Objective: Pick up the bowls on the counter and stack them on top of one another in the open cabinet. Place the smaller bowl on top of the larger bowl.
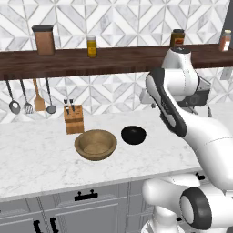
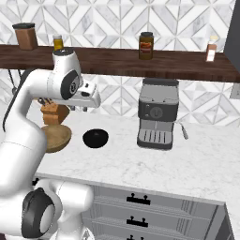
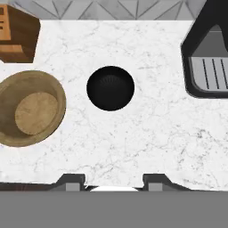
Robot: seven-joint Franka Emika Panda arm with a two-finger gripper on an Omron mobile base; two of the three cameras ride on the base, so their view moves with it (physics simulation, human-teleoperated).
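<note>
Your claw (image 3: pixel 111 183) hangs released (fingers wide apart) above the worktop (image 3: pixel 147 133), with the black bowl (image 3: pixel 110 88) beside the wooden bowl (image 3: pixel 30 108), apart.

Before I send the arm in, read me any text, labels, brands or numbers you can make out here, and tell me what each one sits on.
No text is legible in these pictures.
Dark-lidded jar on the wooden shelf: red label, too blurred to read.
Small bottle at the shelf's right end: orange label, too small to read.
Coffee machine: round front dial, no readable markings.
Wooden bowl, black bowl, knife block: no markings.
</note>
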